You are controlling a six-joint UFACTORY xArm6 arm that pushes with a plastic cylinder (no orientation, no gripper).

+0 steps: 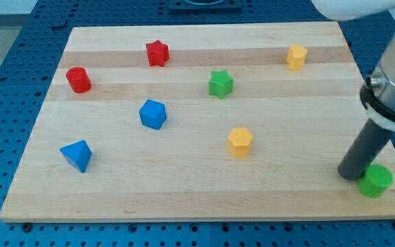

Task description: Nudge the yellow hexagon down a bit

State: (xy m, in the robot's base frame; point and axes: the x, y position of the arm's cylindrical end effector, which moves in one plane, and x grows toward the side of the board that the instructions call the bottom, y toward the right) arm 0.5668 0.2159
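A yellow hexagon-like block lies right of the board's middle, towards the view's bottom. A second, smaller yellow block stands near the view's top right; its exact shape is hard to make out. My tip rests on the board at the view's lower right, far to the right of the lower yellow block. It stands just left of a green round block, touching it or nearly so.
On the wooden board there are also a green star, a red star, a red cylinder, a blue cube and a blue pyramid-like block. The board's right edge runs close to my tip.
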